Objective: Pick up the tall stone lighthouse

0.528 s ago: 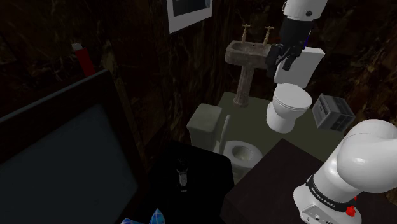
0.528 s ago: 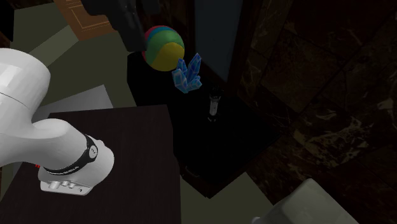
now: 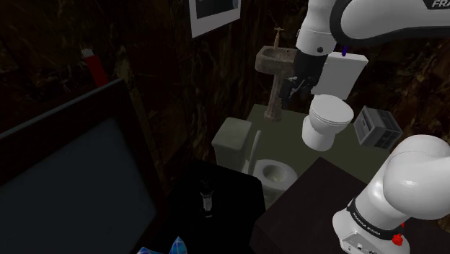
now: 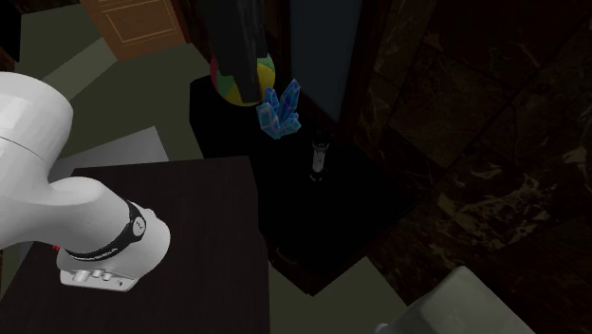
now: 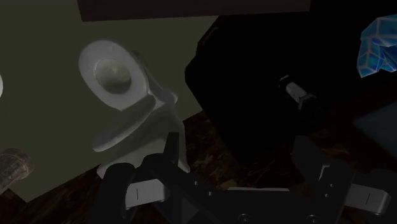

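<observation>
the tool (image 5: 245,164) is held open, nothing between its fingers. the lighthouse (image 5: 298,94) is seen well apart, beyond the fingertips, standing on the black bench (image 5: 242,79).

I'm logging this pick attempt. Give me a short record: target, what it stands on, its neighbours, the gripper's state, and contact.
target: lighthouse, upright
support: black table
neighbours: blue crystal, multicoloured ball
gripper: gripper open, holding nothing
contact: none; the lighthouse stands ahead of the gripper, apart from it
</observation>
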Robot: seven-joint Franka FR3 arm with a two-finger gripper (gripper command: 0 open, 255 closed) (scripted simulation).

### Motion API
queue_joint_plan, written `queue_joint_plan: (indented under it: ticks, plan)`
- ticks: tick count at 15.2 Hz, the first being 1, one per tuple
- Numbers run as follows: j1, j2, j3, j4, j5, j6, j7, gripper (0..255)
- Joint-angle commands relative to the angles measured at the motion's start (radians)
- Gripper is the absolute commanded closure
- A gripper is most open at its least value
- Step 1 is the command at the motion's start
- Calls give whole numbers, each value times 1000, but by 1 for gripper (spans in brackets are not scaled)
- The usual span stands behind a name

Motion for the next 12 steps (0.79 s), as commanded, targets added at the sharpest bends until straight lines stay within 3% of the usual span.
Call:
queue_joint_plan:
  ticks: [1, 12]
  plan:
    - [11, 16, 30, -37, 8, 64, 22, 0]
    - [41, 267, 232, -152, 12, 469, 187, 0]
